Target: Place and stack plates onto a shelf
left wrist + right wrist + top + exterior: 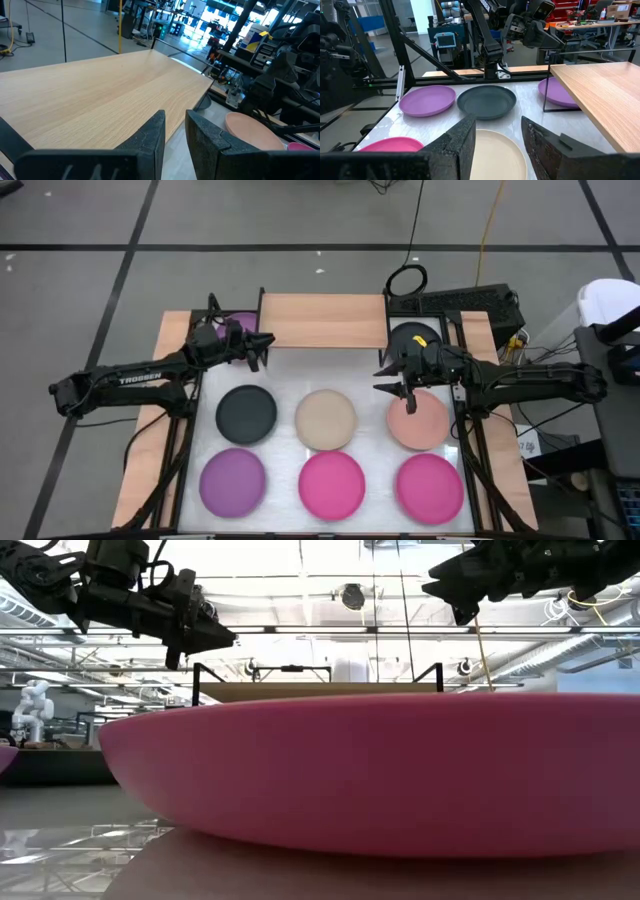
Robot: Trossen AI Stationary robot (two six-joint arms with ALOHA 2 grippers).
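1. Left side: the left tool hangs just off the left end of the shelf, raised above the table. Its fingers are parted by a narrow gap and hold nothing.
2. Beneath that arm, beside the shelf's left leg, a purple plate lies on the table rather than on the board; the right wrist view shows it tucked partly under the shelf's edge.
3. The shelf top itself is bare light wood in the overhead and left wrist views, so no plate is placed on it and nothing is stacked.
4. Front half of the table, back row: a black plate, a beige plate and a salmon plate, all flat and apart from each other.
5. Front row: another purple plate and two magenta plates, also flat and apart.
6. Right side: the right tool hovers at the far edge of the salmon plate, fingers spread and empty. A dark round thing sits under that arm by the shelf's right end; I cannot tell if it is a plate.
7. Judgement: the task looks to be at its very start, with every visible plate left to lift and stack; the salmon plate seems the likeliest next pick.
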